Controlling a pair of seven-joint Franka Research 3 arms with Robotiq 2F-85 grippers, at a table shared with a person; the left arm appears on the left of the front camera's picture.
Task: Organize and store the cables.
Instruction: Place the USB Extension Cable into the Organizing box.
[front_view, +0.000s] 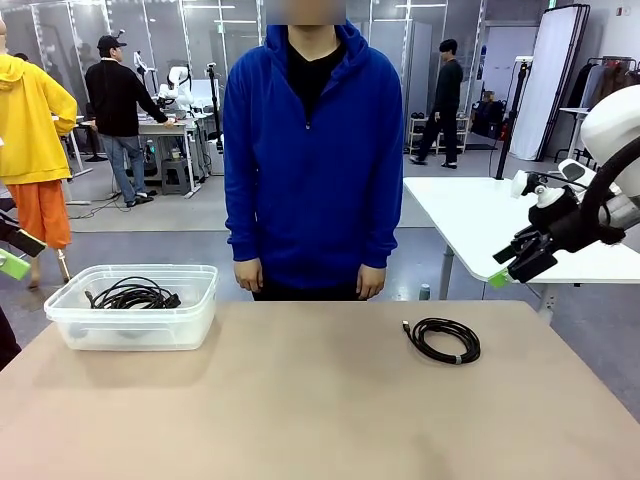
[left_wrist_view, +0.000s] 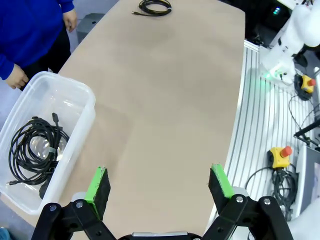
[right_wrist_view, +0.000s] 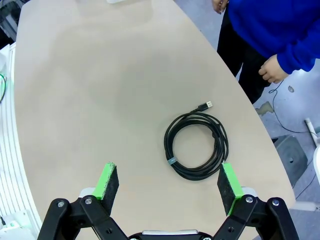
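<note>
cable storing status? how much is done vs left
Done: a tangle of coiled cables already lies in the clear bin. In hand: nothing; the left gripper and right gripper are both open and empty. Left: one coiled cable on the table, on the right arm's side, just beyond the right gripper.

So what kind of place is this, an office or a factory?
Most likely a robotics lab or test floor. A robot arm reaches in beside the table, another small white robot sits on a far workbench, and emergency-stop buttons lie beside the table.
</note>
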